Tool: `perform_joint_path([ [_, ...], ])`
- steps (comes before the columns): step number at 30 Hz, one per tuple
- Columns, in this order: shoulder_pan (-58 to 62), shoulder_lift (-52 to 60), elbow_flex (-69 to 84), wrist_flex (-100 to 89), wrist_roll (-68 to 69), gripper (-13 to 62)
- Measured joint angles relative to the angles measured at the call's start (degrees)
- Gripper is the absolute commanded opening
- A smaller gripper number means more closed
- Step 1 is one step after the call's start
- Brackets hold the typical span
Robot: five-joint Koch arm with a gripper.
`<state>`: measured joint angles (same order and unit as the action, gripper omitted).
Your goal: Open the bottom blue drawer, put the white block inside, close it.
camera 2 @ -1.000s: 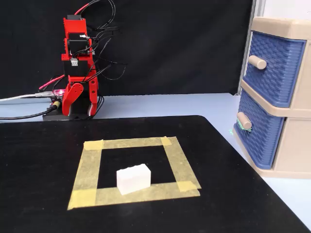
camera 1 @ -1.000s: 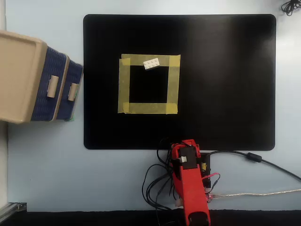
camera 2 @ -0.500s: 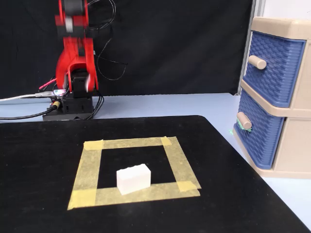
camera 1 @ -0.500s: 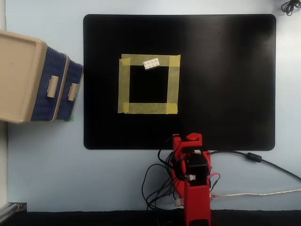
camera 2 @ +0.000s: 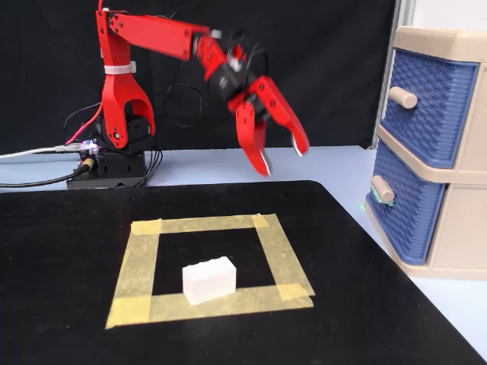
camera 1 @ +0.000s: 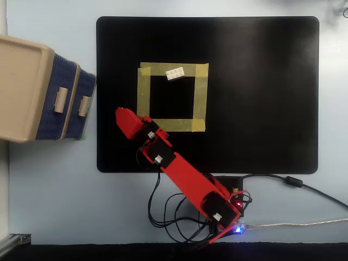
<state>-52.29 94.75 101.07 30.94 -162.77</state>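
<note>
The white block [camera 1: 174, 73] [camera 2: 208, 279] lies on the far edge of a yellow tape square [camera 1: 143, 98] [camera 2: 141, 262] on the black mat. At the left of the overhead view stands the beige cabinet, its bottom blue drawer [camera 1: 87, 87] [camera 2: 403, 213] shut, with a small beige handle [camera 2: 382, 190]. My red gripper [camera 1: 122, 116] [camera 2: 281, 157] hangs in the air over the mat, between the tape square and the cabinet. It is open, with nothing between its fingers. It is well apart from both the block and the drawer.
The upper blue drawer [camera 2: 426, 106] is shut too. The arm's base [camera 1: 220, 209] [camera 2: 114, 163] and a tangle of cables [camera 1: 174, 217] sit off the mat's near edge in the overhead view. The black mat [camera 1: 261, 92] covers most of the pale blue table.
The arm has unfolded from its upright rest pose at the base and swung out over the mat toward the cabinet. The gripper now shows open. Block and drawers have not moved.
</note>
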Motion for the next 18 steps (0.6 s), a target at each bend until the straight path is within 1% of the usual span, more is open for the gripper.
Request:
perform_joint_path([
  [1,-0.35,-0.79,2.55,-5.71,-0.09,33.5],
  [3,-2.64,-5.63,10.11,-24.08,-0.09,33.6],
  [4,-3.25,-9.05,11.95,-31.99,-0.09,33.6],
  [5,-4.04,-14.24,13.62,-44.03,-0.09,33.7],
  [7,-4.83,-21.62,13.45,-61.08,-0.09,33.7],
  [10,-6.86,-31.73,12.92,-76.99,-0.09,33.7],
  [13,-7.56,-36.47,6.94,-79.37,-0.09,33.6],
  [18,-8.17,-39.90,0.70,-79.80,-1.76,33.4],
])
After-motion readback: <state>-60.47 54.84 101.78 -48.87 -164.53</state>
